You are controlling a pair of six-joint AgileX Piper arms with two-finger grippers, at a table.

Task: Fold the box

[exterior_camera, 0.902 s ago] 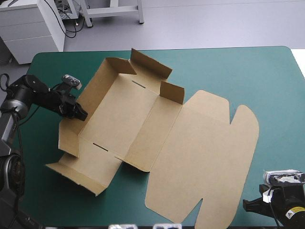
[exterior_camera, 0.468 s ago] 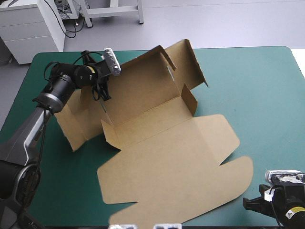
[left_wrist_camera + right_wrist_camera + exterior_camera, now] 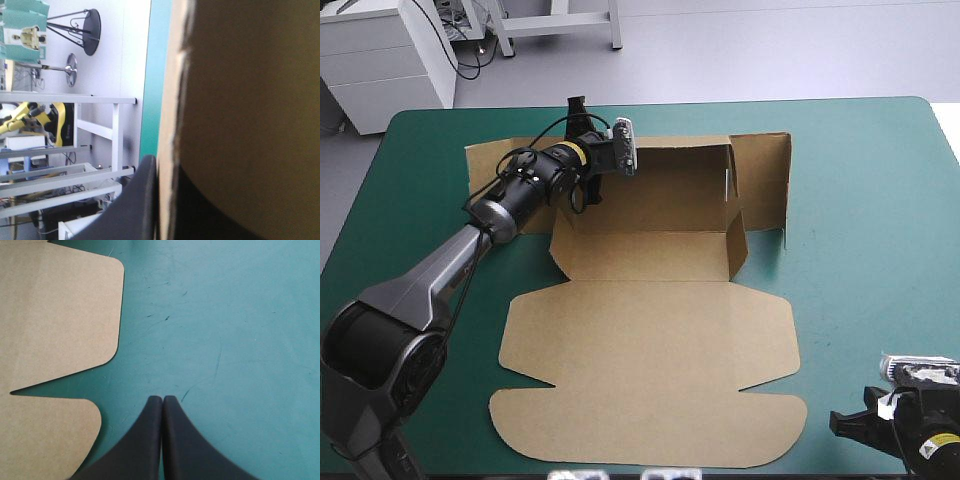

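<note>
The box (image 3: 650, 330), a cut sheet of brown board, lies across the middle of the tabletop (image 3: 860, 200) with its teal-green cover, only partly formed. Its long far wall (image 3: 650, 185) stands raised near the tabletop's far edge, the wide lid (image 3: 650, 360) lies flat toward the near edge, and the right end flap (image 3: 765, 180) splays outward, not tucked. The left gripper (image 3: 578, 125) pinches the board left of the middle of that far wall. In the left wrist view one black finger (image 3: 142, 200) presses against the sheet and the other shows as a dark shape on the board's far side, so the fingers are all but together with the board between them. The right gripper (image 3: 162, 407) rests well apart, at the near right corner of the tabletop just beside the lid's rounded corner, its fingers pressed together on nothing. The main risk, as I judge it, is that one pinch is all that controls a large, springy sheet. A pull or twist may swing the whole box round on the cover instead of bending a crease, or the board may slide out of the fingers and the wall drop flat. The untucked right end has no support and could spring wider. The box also sits close to the far edge, so a forward push could carry it over.
</note>
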